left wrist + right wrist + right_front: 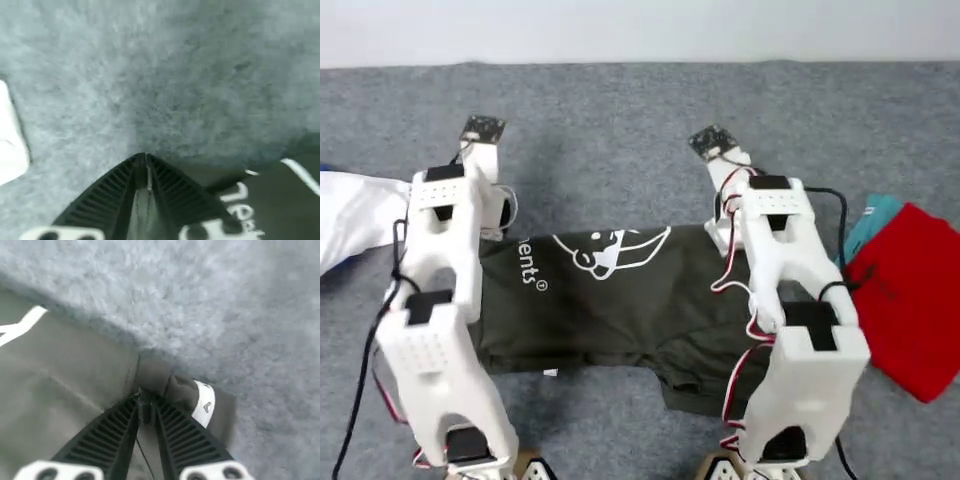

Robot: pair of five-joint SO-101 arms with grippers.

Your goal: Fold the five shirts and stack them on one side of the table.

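Grey felt table [620, 120], white wall [620, 30]. Your right gripper [145, 400] pinches the dark olive printed shirt [620, 300]. Your left gripper [144, 162] pinches it too.

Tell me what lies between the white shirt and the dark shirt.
In the high view the left arm, over grey cover, parts white shirt from dark shirt.

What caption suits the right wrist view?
Right pincer shut on the bunched edge of the dark olive shirt, beside its white tag, over the grey table cover.
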